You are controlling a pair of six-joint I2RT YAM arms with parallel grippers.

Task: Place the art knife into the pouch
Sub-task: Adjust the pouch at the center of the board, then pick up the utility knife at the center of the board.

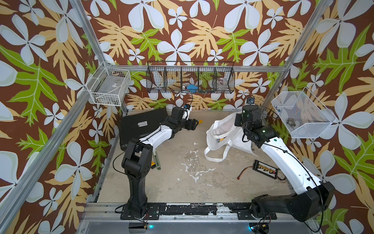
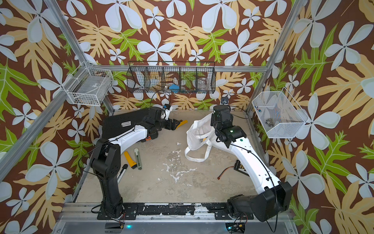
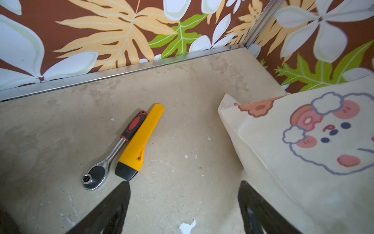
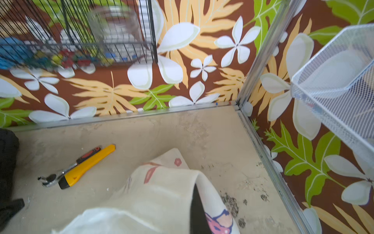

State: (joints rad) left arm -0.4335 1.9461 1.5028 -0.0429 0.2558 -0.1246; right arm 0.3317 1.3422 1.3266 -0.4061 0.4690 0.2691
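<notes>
The left arm (image 1: 155, 134) and right arm (image 1: 283, 160) wore white curved shells between black joints, thin black cables (image 1: 113, 162) looping along them. Behind the right hand (image 4: 197, 210), green lights (image 1: 263, 131) glowed on black housings.

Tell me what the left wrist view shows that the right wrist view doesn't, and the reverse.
Only the left wrist: the open left gripper and the whole cartoon face printed on the pouch. Only the right wrist: the black wire basket and the white mesh basket on the walls. Both: the yellow art knife lying beside the ratchet wrench, and the pouch.
</notes>
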